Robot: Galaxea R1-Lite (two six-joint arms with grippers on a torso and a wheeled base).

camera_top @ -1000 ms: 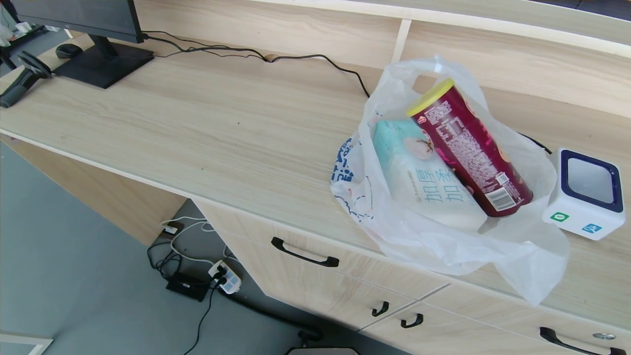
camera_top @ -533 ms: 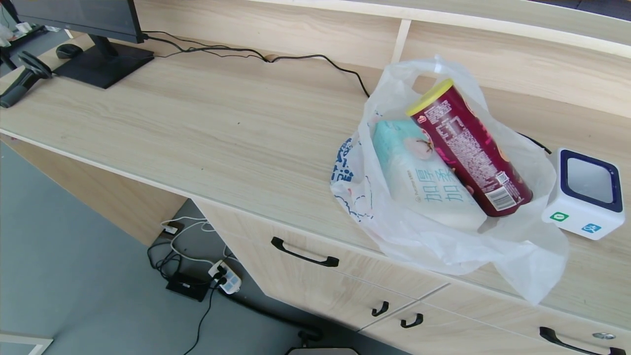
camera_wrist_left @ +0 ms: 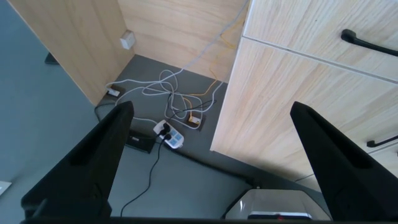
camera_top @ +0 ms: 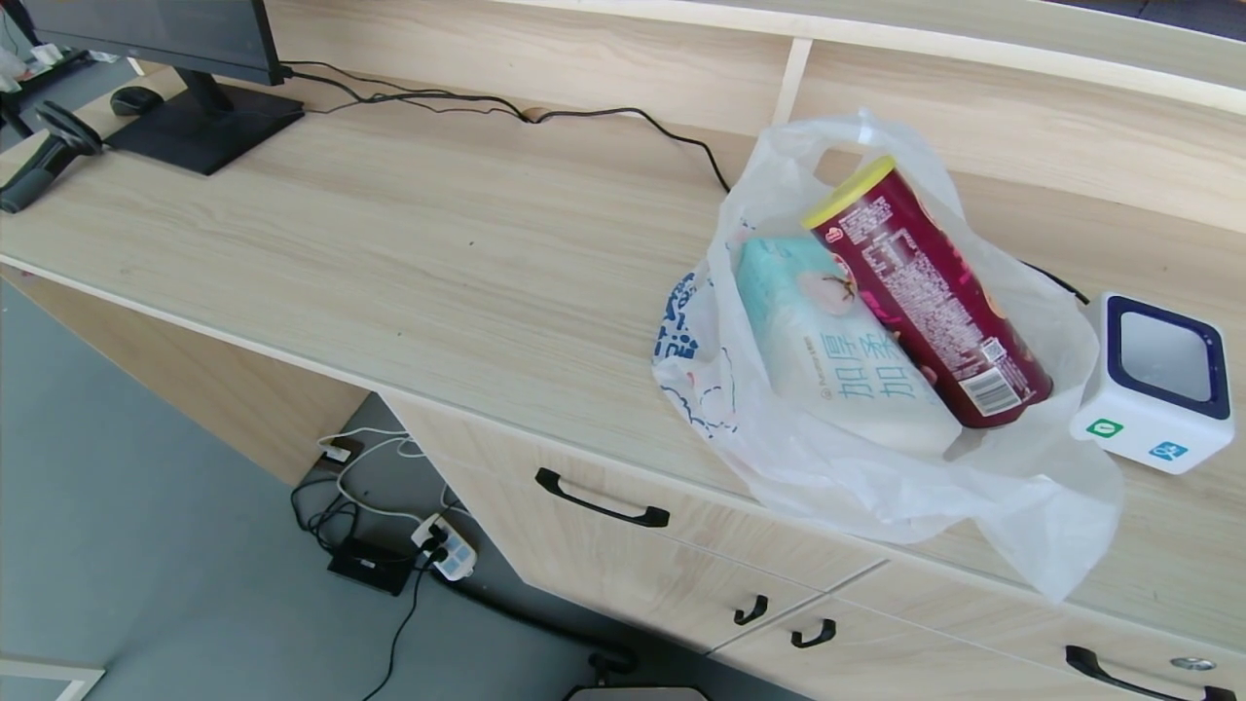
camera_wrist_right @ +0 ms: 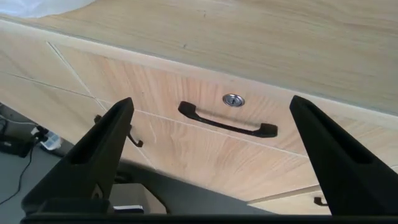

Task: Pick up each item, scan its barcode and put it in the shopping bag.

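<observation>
Shopping bag (camera_top: 1051, 526) is seen on the bench (camera_top: 438, 253) in the head view, with the red can (camera_top: 925, 292) leaned across the tissue pack (camera_top: 827, 360) inside. In the left wrist view, the left fingers (camera_wrist_left: 93, 168) are spread wide, well above the floor (camera_wrist_left: 50, 106). In the right wrist view, the right fingers (camera_wrist_right: 93, 155) are spread wide in front of the bench. The bag is judged nearer them.

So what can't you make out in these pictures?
- Bag bottom, head view: the tissue pack and can hide anything beneath them.
- Monitor, head view: screen cut off by the top edge.
- Handheld scanner, head view: partly cut off by the left edge.
- Can's barcode, head view: too small to read.
</observation>
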